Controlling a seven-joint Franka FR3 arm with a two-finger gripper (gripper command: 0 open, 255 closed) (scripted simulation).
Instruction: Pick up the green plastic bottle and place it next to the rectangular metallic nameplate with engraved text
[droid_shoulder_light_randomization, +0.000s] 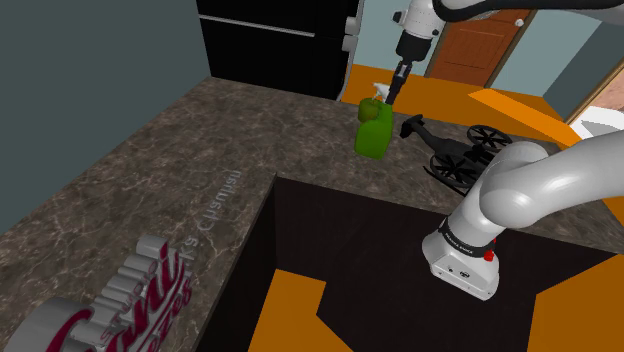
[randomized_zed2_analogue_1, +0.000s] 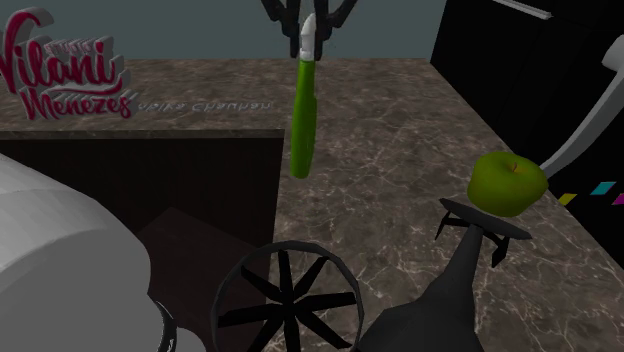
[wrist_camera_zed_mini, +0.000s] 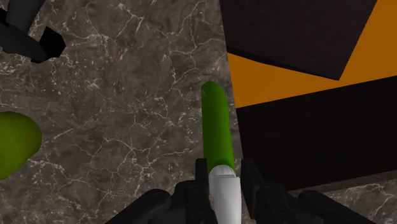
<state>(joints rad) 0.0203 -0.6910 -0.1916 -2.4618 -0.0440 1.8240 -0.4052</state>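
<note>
Above the dark marbled countertop (droid_shoulder_light_randomization: 150, 170), we see the black gripper (droid_shoulder_light_randomization: 397, 88) clamped on the white cap of the green bottle (droid_shoulder_light_randomization: 375, 130), which hangs straight down from it. In the wrist view the fingers (wrist_camera_zed_mini: 251, 184) press the cap from both sides, and the bottle (wrist_camera_zed_mini: 217, 127) points down at the counter near the edge of the dark recess. In the second exterior view the bottle (randomized_zed2_analogue_1: 303, 110) hangs well apart from the flat grey lettering (randomized_zed2_analogue_1: 205, 105), which lies on the counter just beside a raised red-and-silver sign (randomized_zed2_analogue_1: 65, 65); we cannot make out a plate's edge around it. A green apple (randomized_zed2_analogue_1: 507, 182) and a black drone (droid_shoulder_light_randomization: 455, 158) sit on the counter.
</note>
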